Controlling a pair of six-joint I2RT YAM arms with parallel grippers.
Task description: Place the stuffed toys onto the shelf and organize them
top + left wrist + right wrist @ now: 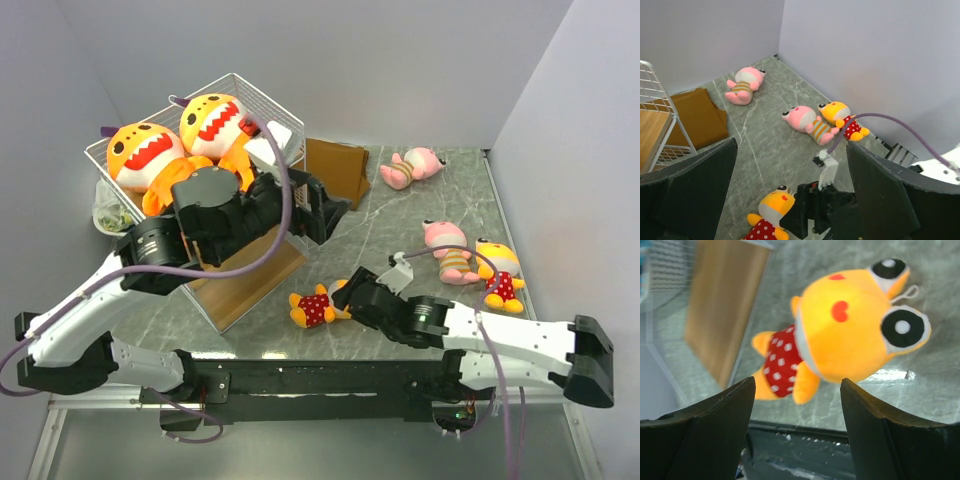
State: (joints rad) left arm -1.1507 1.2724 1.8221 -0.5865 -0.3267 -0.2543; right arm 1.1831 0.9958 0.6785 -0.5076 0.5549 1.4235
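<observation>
Two big orange sharks (150, 152) (215, 122) lie on the top of the white wire shelf (268, 108) at the left. An orange-headed toy in red dotted clothes (312, 307) lies on the table by the shelf's front corner. My right gripper (345, 298) is open just beside it; in the right wrist view the toy (840, 340) lies just beyond the open fingers. My left gripper (320, 215) is open and empty above the shelf's right side. A pink toy (412, 166) lies at the back. Another pink toy (447, 250) and a second orange-headed toy (500, 272) lie at the right.
A brown folded bag (335, 172) stands behind the shelf's right end. A white container (108, 215) sits left of the shelf. Grey walls close the table at the left, back and right.
</observation>
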